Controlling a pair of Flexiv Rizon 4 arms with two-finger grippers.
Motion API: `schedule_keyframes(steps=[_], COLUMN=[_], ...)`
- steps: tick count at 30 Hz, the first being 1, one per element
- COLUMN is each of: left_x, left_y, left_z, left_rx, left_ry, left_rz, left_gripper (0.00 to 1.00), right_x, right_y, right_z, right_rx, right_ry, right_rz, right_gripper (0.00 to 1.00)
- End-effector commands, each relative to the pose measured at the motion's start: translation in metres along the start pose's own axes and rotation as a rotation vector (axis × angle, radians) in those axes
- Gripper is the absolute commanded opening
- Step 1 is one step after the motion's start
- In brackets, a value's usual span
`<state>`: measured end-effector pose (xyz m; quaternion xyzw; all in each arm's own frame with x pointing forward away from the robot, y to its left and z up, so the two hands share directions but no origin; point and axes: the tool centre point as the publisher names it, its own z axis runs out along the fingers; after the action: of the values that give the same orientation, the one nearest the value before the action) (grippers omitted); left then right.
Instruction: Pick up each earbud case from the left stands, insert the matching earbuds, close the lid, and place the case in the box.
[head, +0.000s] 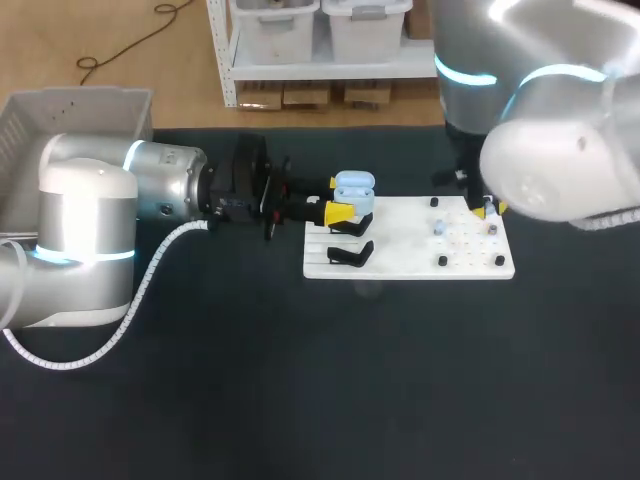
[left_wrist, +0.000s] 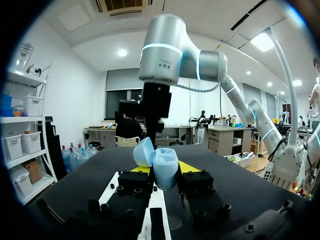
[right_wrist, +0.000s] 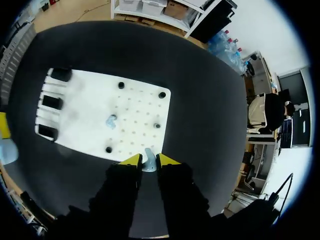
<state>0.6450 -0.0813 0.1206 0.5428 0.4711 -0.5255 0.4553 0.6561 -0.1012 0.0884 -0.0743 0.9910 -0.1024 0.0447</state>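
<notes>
Now at the earbud-inserting step, by the look of it: holds the pale blue earbud case (left_wrist: 165, 165) with its lid swung open, clenched from both sides in the left gripper (head: 342, 213), at the far left corner of the white board (right_wrist: 90, 107), just above the black stands (head: 350, 254) along its left edge. Pinches one small earbud (right_wrist: 148, 166) in the right gripper (right_wrist: 149, 161), at the board's far right corner. Leaves a second earbud (right_wrist: 111, 121) lying near the board's middle. Calls next, probably, for carrying the pinched earbud across to the open case and seating it, then fetching the other, shutting the lid, and placing the case in the grey box (head: 70, 110) beyond the table's far left corner
</notes>
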Motion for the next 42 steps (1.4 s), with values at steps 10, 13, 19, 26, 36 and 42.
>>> schedule_keyframes(steps=[10,13,19,26,36,42], left_x=[0.000,0.000,0.000,0.000,0.000,0.000], left_y=[-0.001,-0.001,-0.001,-0.001,-0.001,-0.001], left_z=[0.000,0.000,0.000,0.000,0.000,0.000], left_rx=[-0.005,-0.005,-0.005,-0.005,-0.005,-0.005], left_ry=[0.000,0.000,0.000,0.000,0.000,0.000], left_rz=[0.002,0.002,0.002,0.002,0.002,0.002], left_gripper=[0.00,0.00,0.00,0.00,0.00,0.00], right_x=[0.035,0.034,0.034,0.035,0.013,0.004], right_y=[0.056,0.070,0.074,0.083,0.121,0.126], right_z=[-0.089,-0.094,-0.095,-0.095,-0.105,-0.113], right_rx=[-0.059,-0.098,-0.109,-0.105,-0.120,-0.227], right_ry=[0.038,0.031,0.021,0.044,0.155,0.197], right_rz=[-0.069,-0.079,-0.081,-0.086,0.129,0.259], right_gripper=[0.00,0.00,0.00,0.00,0.00,0.00])
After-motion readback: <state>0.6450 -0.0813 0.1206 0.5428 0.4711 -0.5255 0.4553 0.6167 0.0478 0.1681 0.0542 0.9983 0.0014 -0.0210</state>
